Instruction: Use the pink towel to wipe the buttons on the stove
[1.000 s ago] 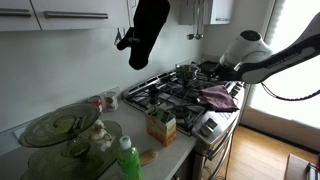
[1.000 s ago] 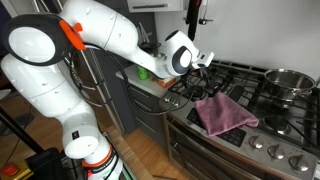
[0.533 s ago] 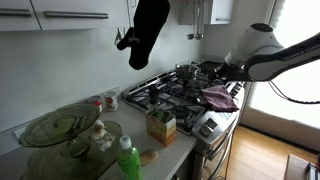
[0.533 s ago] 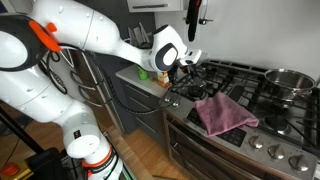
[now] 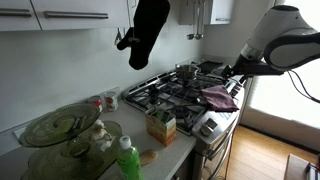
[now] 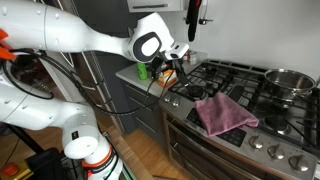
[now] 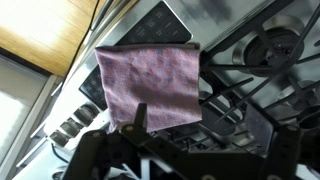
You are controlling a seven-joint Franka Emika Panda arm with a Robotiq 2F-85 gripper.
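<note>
Pink towel [image 6: 225, 115], square, faintly mottled cloth: seen spread nearly flat on the front part of the black gas stove [image 6: 262, 92], partly over a grate, its lower edge near the row of round silver knobs [image 6: 271, 150]. The same is noted in the wrist view, towel [image 7: 150, 85] just beside knobs [image 7: 75, 125].

Hand [image 6: 181, 68]: held above the stove's end, apart from the towel; nothing is seen in it. It is fully open.

Steel pot [image 6: 288, 80] on a rear burner: contents not visible.

Grey countertop [image 5: 185, 148] beside the stove: green-tinted glass dishes [image 5: 60, 128], contents unclear; a yellow-green carton [image 5: 160, 127]; a green plastic bottle [image 5: 128, 158].
</note>
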